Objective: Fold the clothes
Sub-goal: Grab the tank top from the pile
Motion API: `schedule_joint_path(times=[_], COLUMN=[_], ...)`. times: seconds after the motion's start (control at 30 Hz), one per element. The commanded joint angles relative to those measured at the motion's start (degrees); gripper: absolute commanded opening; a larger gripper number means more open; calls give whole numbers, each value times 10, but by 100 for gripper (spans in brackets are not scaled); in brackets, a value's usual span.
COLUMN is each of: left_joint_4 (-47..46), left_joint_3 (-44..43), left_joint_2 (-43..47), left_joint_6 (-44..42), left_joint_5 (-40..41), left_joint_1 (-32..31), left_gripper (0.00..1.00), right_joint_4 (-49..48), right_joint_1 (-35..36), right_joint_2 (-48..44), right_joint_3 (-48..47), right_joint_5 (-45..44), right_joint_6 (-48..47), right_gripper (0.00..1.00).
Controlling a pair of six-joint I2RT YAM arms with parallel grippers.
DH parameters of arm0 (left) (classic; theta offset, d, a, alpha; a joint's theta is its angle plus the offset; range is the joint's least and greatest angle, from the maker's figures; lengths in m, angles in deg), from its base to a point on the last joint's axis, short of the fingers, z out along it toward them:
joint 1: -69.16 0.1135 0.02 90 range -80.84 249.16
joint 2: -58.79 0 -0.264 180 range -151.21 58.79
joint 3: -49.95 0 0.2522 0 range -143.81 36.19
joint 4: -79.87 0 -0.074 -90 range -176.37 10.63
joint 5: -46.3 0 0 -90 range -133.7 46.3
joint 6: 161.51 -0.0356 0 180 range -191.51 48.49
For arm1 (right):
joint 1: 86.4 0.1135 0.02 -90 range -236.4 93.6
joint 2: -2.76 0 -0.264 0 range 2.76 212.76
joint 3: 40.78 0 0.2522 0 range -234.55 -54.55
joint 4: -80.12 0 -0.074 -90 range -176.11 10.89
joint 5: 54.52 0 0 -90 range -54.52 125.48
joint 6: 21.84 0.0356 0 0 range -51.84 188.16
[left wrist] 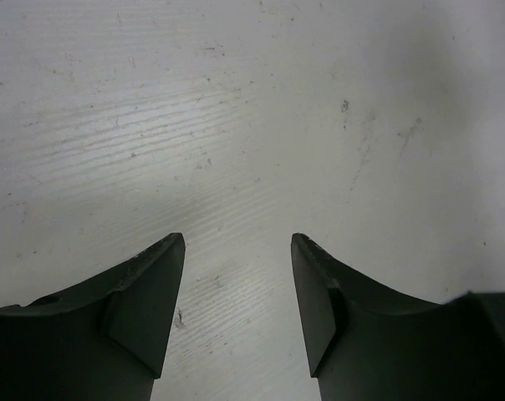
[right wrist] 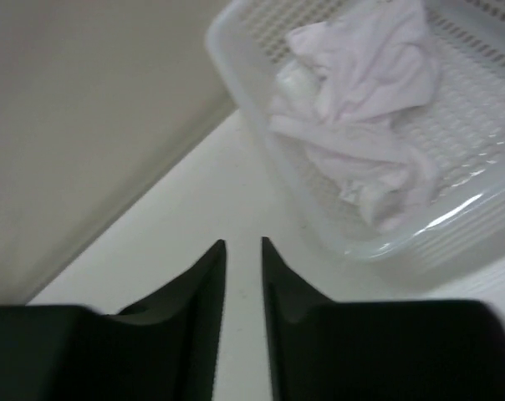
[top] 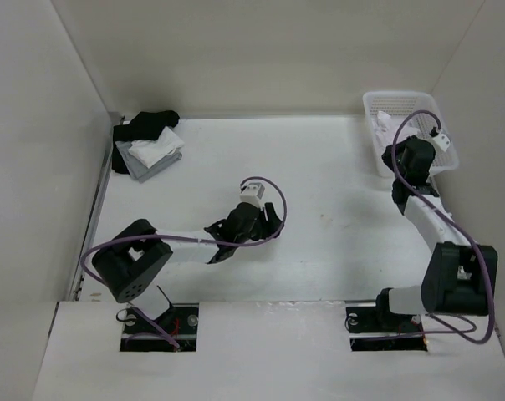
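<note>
The desk (top: 319, 167) has a basket (top: 395, 93) in its far right corner, against the walls. The top (right wrist: 361, 109) lies crumpled inside the basket. In the far left corner, well apart from the basket, a pile of garments (top: 148, 146) rests on the desk. The left pincer (left wrist: 237, 242) hangs over the bare middle of the desk, between the two corners and nearer the front. The right pincer (right wrist: 243, 244) sits just beside the basket, on its near left side, above the desk.
</note>
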Motion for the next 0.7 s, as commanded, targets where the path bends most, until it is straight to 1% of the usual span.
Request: schedule_joint_path(times=[0.0,0.07,0.1,0.13,0.17,0.23,0.3,0.33,0.37,0.43,0.53,0.67], left_joint_4=[-66,-94,-105,-120,-124,-138,-149,-148,-148,-152,-156,-163], left_joint_3=[18,34,41,53,58,69,74,74,74,76,75,78], left_joint_2=[47,55,58,66,69,74,65,62,62,61,54,54], left_joint_6=[-16,-20,-21,-21,-22,-22,-16,-14,-12,-9,-4,-1], left_joint_5=[-1,0,-2,-6,-6,-3,-6,-11,-15,-17,-22,-26], left_joint_1=[-3,-3,0,7,11,21,33,37,41,45,49,52], left_gripper=[52,52,52,52,51,48,47,47,47,47,48,49], right_joint_4=[-7,-4,-1,13,21,45,72,78,91,111,136,157], right_joint_1=[-33,-46,-56,-72,-79,-97,-115,-117,-118,-118,-123,-124], right_joint_2=[74,118,146,188,207,260,324,339,368,409,466,520], right_joint_3=[-68,-101,-124,-163,-182,-233,-294,-309,-339,-381,-446,-518], right_joint_5=[-13,-14,-17,-18,-19,-25,-35,-37,-44,-53,-58,-59], right_joint_6=[15,21,20,20,17,8,-4,-10,-22,-39,-45,-46], right_gripper=[13,5,4,3,3,5,20,24,32,40,48,53])
